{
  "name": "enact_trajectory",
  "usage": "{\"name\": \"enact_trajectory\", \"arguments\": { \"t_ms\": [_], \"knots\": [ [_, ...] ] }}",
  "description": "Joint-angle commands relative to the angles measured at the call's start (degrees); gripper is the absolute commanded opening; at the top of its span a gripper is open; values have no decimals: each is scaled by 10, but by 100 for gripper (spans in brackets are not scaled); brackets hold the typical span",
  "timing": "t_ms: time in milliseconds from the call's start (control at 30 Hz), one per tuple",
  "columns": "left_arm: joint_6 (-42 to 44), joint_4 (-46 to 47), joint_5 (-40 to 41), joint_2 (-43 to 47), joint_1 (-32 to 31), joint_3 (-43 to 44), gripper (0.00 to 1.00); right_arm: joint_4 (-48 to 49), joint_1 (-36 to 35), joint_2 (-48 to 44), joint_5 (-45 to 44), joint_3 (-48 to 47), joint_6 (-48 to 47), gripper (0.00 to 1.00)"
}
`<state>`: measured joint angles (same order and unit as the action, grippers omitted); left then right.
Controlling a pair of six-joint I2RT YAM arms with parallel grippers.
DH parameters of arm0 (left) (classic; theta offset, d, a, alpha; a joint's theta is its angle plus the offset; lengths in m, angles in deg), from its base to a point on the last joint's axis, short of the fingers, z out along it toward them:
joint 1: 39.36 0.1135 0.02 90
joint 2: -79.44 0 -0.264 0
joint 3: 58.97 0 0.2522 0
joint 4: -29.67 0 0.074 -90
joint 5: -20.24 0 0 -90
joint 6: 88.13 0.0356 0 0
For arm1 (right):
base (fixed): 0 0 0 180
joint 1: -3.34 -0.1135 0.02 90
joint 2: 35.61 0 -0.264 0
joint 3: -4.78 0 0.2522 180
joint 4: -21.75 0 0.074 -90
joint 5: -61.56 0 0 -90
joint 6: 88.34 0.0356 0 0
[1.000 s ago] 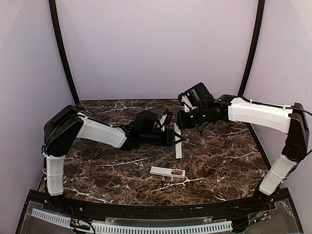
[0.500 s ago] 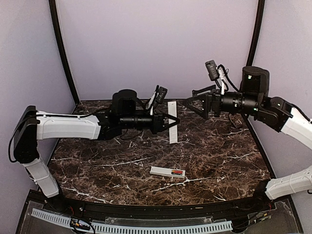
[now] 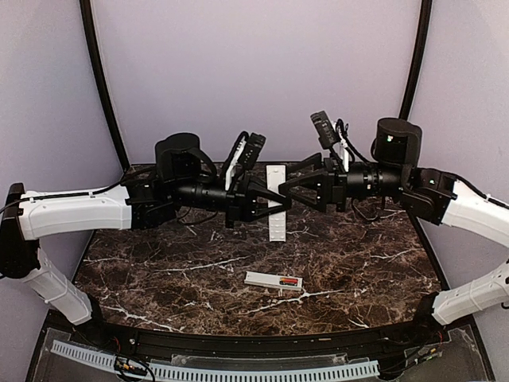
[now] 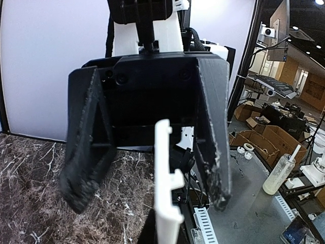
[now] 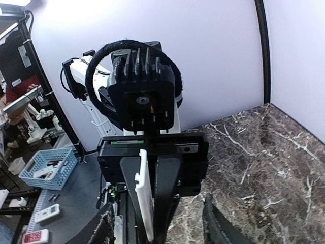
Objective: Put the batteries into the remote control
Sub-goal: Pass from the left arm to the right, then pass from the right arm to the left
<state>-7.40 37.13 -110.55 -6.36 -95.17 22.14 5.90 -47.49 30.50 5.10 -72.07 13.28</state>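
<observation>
Above the dark marble-patterned table top (image 3: 159, 270), your left gripper (image 3: 270, 204) is clamped on a flat white plastic strip (image 3: 277, 227), held upright in the air. The right gripper (image 3: 293, 185) faces it, fingers spread wide to either side of the strip's upper end and apparently not touching it.

The long white plastic remote control (image 3: 262, 278) lies on the table nearer the arms' bases, well apart from both grippers. A red-orange battery (image 3: 288, 280) shows at its right end (the dark patch beside it is too small to call).

Expect the remote to be light, stiff and smooth, likely to skate on the stone. Take it across its long edges near the middle, away from the battery end. Nothing lies close around it, but your left jaws are occupied with the strip.
</observation>
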Motion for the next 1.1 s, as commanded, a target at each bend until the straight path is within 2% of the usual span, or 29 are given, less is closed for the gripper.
{"name": "enact_trajectory", "arguments": {
  "t_ms": [0,167,300,400,433,467,500,567,600,700,900,1067],
  "knots": [
    [24,-32,-14,15,-1,3,0,49,-13,16,15,-13,11,48],
    [33,-46,-15,16,-3,9,0,46,-15,31,15,-18,23,24],
    [36,-52,-14,16,-4,10,0,45,-17,38,17,-20,26,0],
    [37,-49,-4,20,-4,8,0,40,-20,41,16,-23,27,0],
    [37,-48,3,21,-5,7,4,39,-20,40,9,-22,30,0],
    [37,-47,31,23,-4,4,20,36,-20,38,-5,-24,34,0],
    [37,-46,54,25,-4,-1,42,30,-20,37,-26,-24,39,0],
    [43,-51,132,30,-5,-11,63,10,-19,34,-88,-28,58,0],
    [48,-56,187,32,-4,-14,65,-3,-20,31,-130,-30,75,0],
    [71,-92,276,26,-5,-12,71,-24,-22,22,-261,-24,150,0],
    [64,-99,296,11,-6,-2,80,-88,-61,25,-457,-42,252,0],
    [54,-133,312,-26,-9,36,80,-144,-91,61,-528,-88,270,0]
  ]
}}
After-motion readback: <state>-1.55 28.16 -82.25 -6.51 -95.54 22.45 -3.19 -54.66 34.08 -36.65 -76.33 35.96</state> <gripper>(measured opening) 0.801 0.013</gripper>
